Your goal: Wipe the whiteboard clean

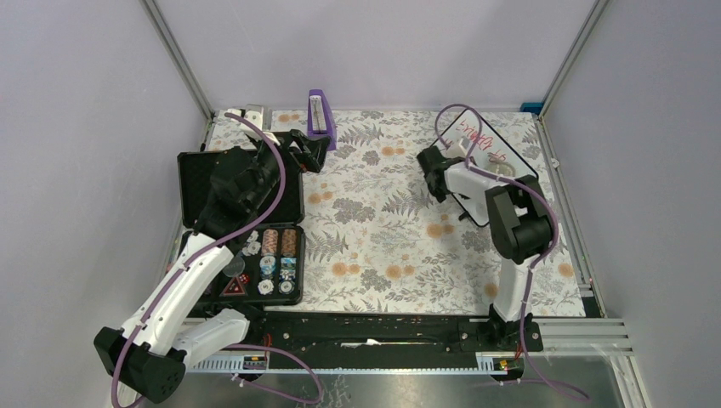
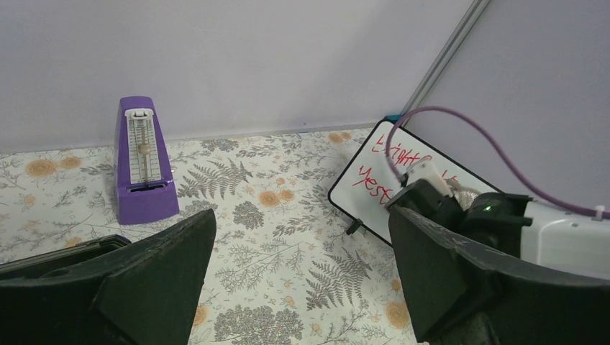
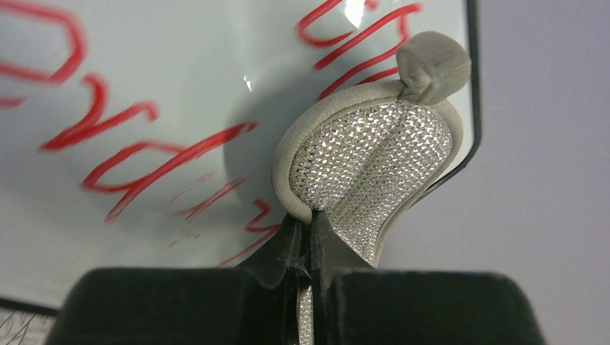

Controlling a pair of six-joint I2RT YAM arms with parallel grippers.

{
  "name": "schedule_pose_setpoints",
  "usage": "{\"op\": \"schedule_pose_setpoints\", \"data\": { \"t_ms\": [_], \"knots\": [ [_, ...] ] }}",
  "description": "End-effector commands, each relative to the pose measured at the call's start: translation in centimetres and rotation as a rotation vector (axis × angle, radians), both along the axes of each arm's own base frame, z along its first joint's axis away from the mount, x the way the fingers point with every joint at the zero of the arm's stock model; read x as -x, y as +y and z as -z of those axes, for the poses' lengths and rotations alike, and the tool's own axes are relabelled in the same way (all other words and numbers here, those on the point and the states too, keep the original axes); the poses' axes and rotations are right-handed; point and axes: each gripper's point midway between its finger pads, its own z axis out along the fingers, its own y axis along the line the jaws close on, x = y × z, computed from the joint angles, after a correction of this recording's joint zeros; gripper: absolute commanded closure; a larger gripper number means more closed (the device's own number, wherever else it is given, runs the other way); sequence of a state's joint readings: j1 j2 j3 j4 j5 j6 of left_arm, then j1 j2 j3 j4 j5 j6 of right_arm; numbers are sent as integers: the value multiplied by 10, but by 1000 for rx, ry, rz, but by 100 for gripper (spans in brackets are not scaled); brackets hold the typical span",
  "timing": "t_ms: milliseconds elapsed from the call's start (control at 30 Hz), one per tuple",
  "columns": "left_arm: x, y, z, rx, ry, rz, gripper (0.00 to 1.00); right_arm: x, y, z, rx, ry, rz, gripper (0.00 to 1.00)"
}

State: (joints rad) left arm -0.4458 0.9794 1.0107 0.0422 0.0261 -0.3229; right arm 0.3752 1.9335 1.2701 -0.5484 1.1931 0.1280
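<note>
The whiteboard (image 1: 479,136) lies at the back right, white with a thin black frame and red scribbles. It also shows in the right wrist view (image 3: 144,72) and the left wrist view (image 2: 374,190). My right gripper (image 1: 495,170) (image 3: 311,223) is shut on the silvery oval pad (image 3: 374,158), which presses on the board near its rounded corner. Faint red smears lie beside the pad. My left gripper (image 1: 316,151) (image 2: 302,223) is open and empty, held above the mat at the back left.
A purple metronome (image 1: 319,117) (image 2: 144,162) stands at the back edge. An open black case of poker chips (image 1: 242,221) lies on the left under my left arm. A floral mat (image 1: 383,238) covers the table. A blue block (image 1: 531,108) sits in the back right corner.
</note>
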Motion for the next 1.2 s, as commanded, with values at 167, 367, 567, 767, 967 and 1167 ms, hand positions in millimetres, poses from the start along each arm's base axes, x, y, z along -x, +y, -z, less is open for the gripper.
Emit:
{"op": "schedule_pose_setpoints", "data": {
  "t_ms": [167,367,567,767,967,1167],
  "knots": [
    [-1,0,-19,34,-42,8,1,13,94,75,-260,112,-208,100],
    [-1,-1,-17,32,-39,10,1,7,110,39,-334,40,-265,100],
    [0,0,-19,36,-43,14,1,1,68,-27,-261,-126,-195,100],
    [0,-1,-19,37,-41,17,1,3,1,-43,-68,-128,-31,100],
    [1,-1,-20,40,-45,18,1,4,4,1,-67,-3,-24,100],
    [1,-1,-20,41,-44,22,1,11,47,54,-132,105,-122,100]
  ]
}}
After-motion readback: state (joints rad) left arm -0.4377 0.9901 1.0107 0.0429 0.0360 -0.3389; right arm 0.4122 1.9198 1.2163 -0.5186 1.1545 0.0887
